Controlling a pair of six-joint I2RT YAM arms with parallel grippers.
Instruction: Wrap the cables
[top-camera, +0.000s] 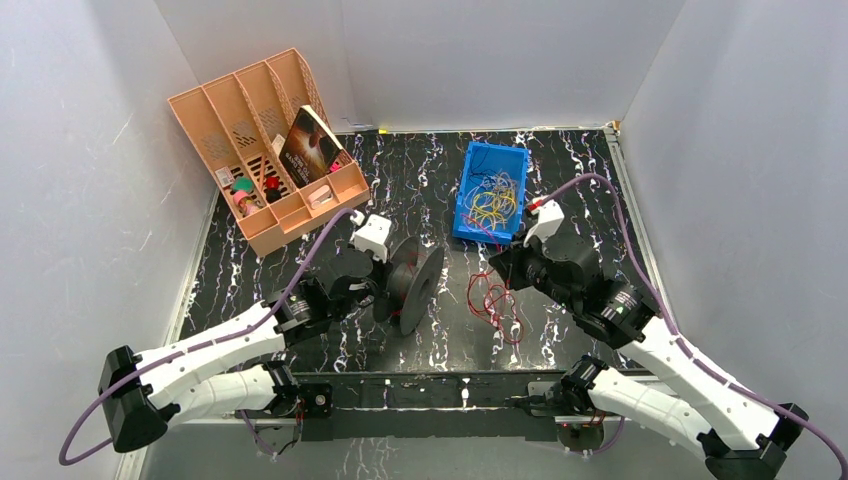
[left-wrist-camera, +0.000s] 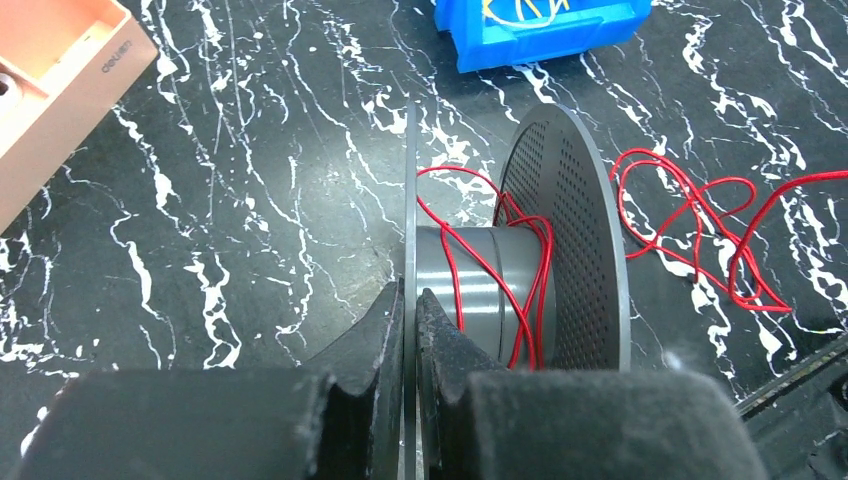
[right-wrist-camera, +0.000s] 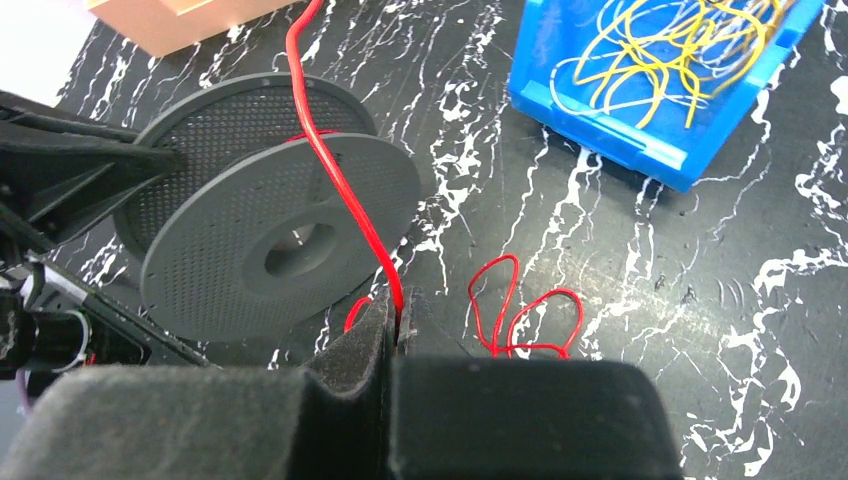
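Black white-veined marble-look desk, plain white walls on three sides.

The dark grey perforated plastic spool stands on its rim, hub axis lying roughly left-right across the desk. The thin red cable has a few turns round the hub, and the rest sprawls in loose loops on the desk between the spool and the right arm, near the blue plastic bin. Left jaws are pinched tight on the spool's left flange. Right jaws are squeezed closed on one red strand, whose free end sticks up past the jaws.
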